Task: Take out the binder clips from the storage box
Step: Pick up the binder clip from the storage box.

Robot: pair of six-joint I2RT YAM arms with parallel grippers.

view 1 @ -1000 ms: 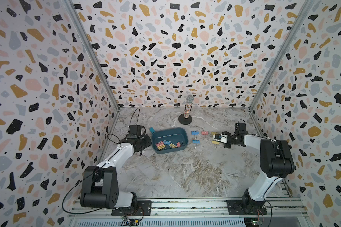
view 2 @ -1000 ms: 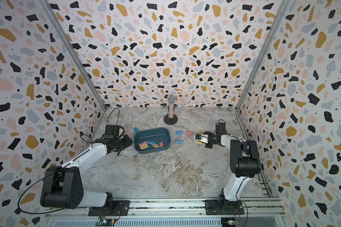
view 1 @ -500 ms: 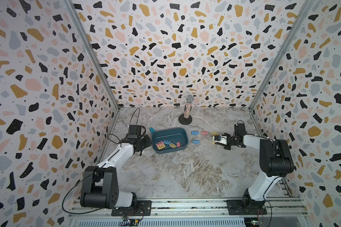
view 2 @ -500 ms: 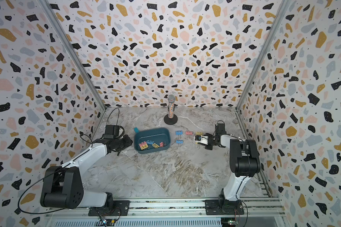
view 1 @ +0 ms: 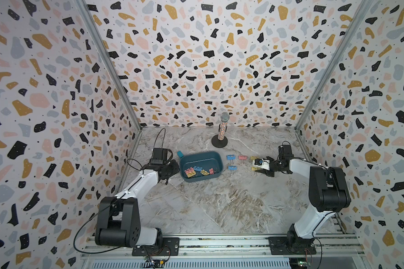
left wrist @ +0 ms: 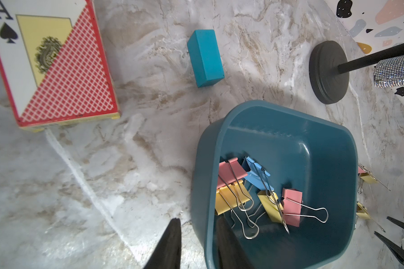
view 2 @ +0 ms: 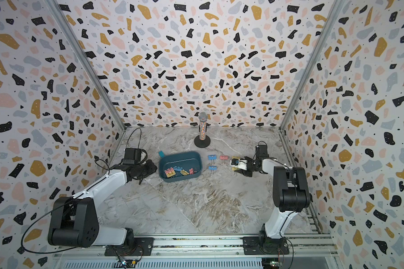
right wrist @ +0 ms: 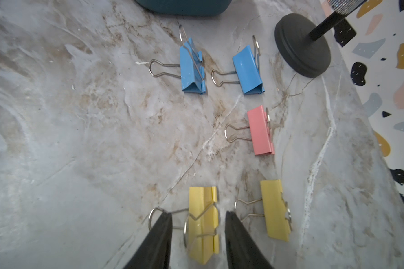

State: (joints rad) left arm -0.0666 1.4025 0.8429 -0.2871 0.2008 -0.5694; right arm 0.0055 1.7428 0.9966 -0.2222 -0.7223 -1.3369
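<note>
The dark teal storage box (view 1: 202,156) (view 2: 180,157) (left wrist: 313,163) sits left of centre on the marble table. Several pink, blue and yellow binder clips (view 1: 197,171) (left wrist: 261,193) lie in it. My left gripper (view 1: 175,169) (left wrist: 198,220) hangs part open and empty beside the box's left edge, above the table. To the box's right, two blue clips (right wrist: 193,69), a pink clip (right wrist: 260,130) and a yellow clip (right wrist: 274,209) lie on the table. My right gripper (view 1: 256,166) (right wrist: 198,213) is open low over another yellow clip (right wrist: 203,223), which rests on the table between the fingers.
A glittery microphone on a black round stand (view 1: 220,134) (right wrist: 301,46) stands behind the box. A small teal block (left wrist: 205,58) lies at the box's back left corner. A playing-card pack (left wrist: 54,60) lies near the left wall.
My right gripper's jaws have spread apart, leaving the yellow clip lying on the table between them. The left arm and the box have not moved.
</note>
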